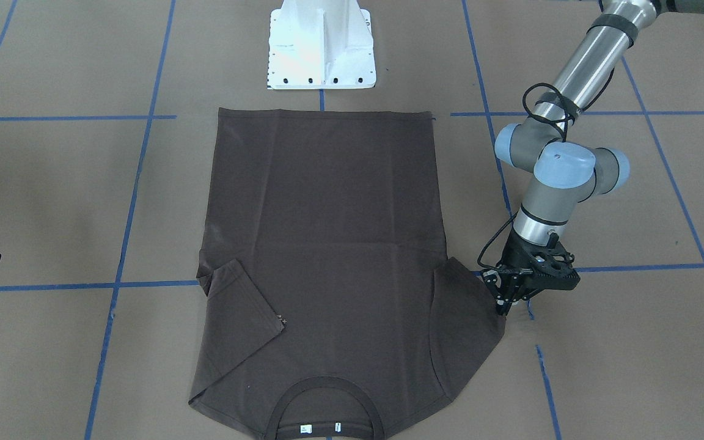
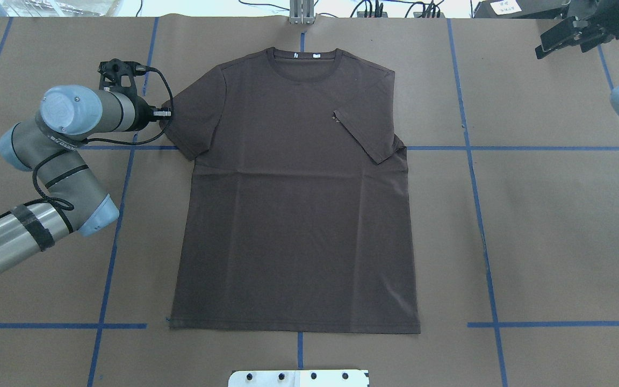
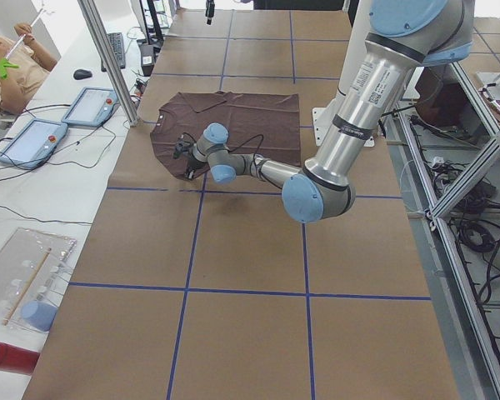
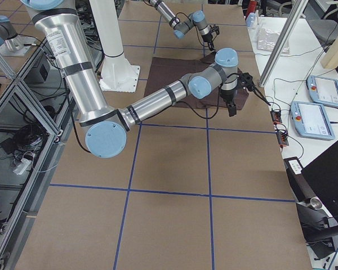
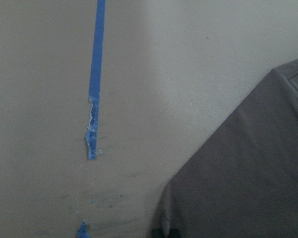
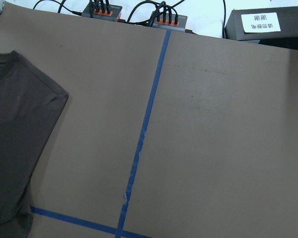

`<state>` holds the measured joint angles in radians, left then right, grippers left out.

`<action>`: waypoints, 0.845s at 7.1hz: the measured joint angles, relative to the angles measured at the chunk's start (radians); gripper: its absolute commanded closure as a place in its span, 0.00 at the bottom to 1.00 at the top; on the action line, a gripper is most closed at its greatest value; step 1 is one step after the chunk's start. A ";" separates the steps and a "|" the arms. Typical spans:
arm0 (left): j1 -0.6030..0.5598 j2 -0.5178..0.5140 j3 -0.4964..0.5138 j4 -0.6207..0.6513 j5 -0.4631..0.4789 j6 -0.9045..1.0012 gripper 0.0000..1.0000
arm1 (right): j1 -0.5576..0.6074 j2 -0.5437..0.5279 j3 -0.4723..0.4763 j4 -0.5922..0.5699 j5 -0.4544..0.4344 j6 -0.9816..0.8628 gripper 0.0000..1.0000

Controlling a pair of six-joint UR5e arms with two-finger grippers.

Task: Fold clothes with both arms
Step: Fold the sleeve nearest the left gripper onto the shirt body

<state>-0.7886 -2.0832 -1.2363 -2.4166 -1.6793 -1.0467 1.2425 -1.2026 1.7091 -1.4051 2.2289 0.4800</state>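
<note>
On the brown surface (image 2: pixel 556 242), flat and centred: dark brown T-shirt (image 2: pixel 293 226). Barely begun, judging by the lie: folded sleeve (image 2: pixel 363 137) already turned in over the chest, flat sleeve (image 2: pixel 194 123) and whole body yet to fold. Left gripper (image 1: pixel 503 305) at the flat sleeve's hem, fingers close together; clenched on cloth. Right gripper (image 2: pixel 554 37) well apart, fingers spread, empty.

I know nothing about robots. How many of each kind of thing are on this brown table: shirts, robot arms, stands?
Brown T-shirt: 1
Robot arms: 2 (left arm, right arm)
White pedestal base: 1
Total: 4
</note>
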 measured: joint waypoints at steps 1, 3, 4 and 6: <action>0.000 -0.030 -0.031 0.083 0.000 -0.009 1.00 | 0.000 0.000 0.001 0.000 0.000 0.000 0.00; 0.031 -0.139 -0.064 0.293 0.001 -0.085 1.00 | 0.000 -0.001 0.002 0.000 0.000 0.001 0.00; 0.055 -0.194 -0.052 0.359 0.006 -0.125 1.00 | 0.000 -0.001 0.002 0.001 -0.001 0.001 0.00; 0.081 -0.266 0.003 0.401 0.031 -0.180 0.93 | 0.000 -0.001 0.002 0.001 -0.001 0.002 0.00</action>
<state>-0.7073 -2.3490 -1.2337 -2.0157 -1.6486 -1.2263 1.2425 -1.2041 1.7106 -1.4037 2.2274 0.4822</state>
